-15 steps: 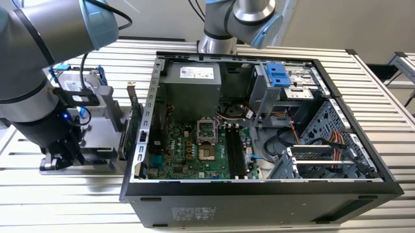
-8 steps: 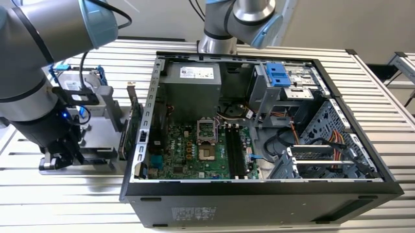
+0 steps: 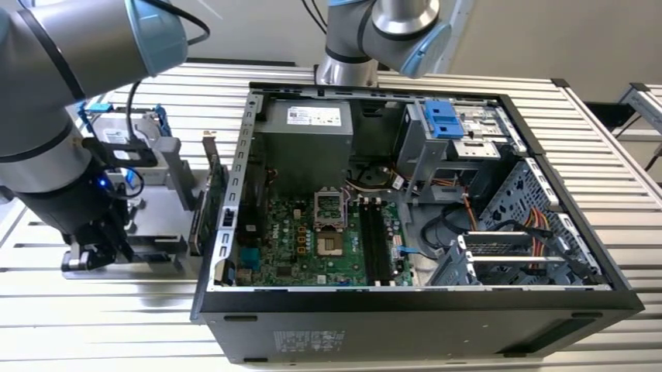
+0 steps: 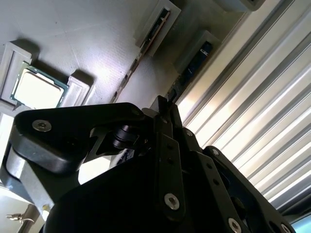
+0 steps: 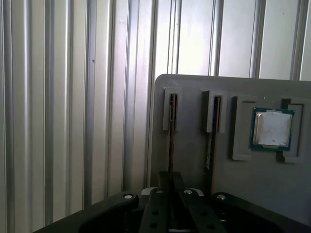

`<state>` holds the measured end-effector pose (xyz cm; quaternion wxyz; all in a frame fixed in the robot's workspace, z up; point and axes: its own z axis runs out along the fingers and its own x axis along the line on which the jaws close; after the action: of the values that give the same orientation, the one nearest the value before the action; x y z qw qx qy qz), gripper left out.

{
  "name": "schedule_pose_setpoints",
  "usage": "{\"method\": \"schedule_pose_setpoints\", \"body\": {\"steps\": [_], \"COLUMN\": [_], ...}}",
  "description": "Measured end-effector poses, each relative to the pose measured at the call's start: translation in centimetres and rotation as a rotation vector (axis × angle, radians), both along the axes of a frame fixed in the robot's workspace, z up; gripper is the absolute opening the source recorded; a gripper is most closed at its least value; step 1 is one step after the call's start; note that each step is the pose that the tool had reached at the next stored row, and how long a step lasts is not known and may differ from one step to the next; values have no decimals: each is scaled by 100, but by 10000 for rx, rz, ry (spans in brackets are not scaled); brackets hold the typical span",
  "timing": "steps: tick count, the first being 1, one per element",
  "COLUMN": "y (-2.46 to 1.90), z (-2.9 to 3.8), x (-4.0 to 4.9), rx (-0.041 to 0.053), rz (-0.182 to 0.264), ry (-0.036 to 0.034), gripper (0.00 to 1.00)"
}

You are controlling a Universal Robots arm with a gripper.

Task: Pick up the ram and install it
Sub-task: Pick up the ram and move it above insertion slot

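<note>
Ram (image 5: 172,121), a thin, long, dark circuit-board strip, is seated edge-on in the edge slot of the grey moulded holder (image 5: 194,160), with the black gripper (image 5: 171,175) seemingly clamped on it. Pick-up is judged in hand; a straight pull from the holder is called for.

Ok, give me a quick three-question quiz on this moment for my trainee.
1. True or false: the silver chip sits in the same grey fixture as the ram strips.
2. In the exterior view, on which side of the computer case is the arm?
3. The claw is nearest to: A) the silver chip B) a ram strip C) the computer case.
Key: 1 true; 2 the exterior view's left; 3 B.
</note>
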<state>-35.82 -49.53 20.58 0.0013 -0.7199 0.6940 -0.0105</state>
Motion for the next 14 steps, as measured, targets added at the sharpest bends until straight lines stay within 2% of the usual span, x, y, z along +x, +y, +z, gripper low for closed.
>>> {"method": "schedule_pose_setpoints", "body": {"steps": [7, 14], "y": [0, 0], "z": [27, 88], "x": [-5, -9], "rx": [-1, 0], "rz": [0, -2], "ry": [2, 1], "gripper": [0, 0]}}
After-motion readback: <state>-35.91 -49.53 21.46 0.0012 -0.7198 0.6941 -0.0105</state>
